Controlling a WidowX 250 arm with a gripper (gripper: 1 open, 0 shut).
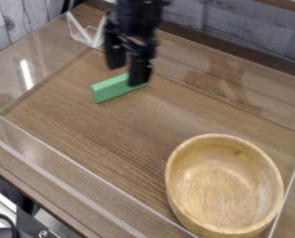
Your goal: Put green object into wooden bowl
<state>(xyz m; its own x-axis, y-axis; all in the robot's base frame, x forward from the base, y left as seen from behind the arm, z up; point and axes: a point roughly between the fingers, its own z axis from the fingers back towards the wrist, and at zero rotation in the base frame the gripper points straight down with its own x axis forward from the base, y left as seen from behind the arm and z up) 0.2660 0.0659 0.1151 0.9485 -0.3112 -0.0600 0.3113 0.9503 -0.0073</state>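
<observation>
We see the green object (111,87) lying flat on the desk (125,139) toward its far left corner. The gripper (127,65) hangs right over the block's far end, fingers spread wide, holding nothing. The wooden bowl (224,182) sits at the near right corner, well apart.

My robot's claw (128,63) was all black. It had two long, flat fingers (114,54) that looked like thick sticks with square ends. Above the fingers sat a wider, chunky black block that they grew out of. Above that block, the arm was black too and ran up out of my view. The picture was too blurry to see any screws or marks.
</observation>
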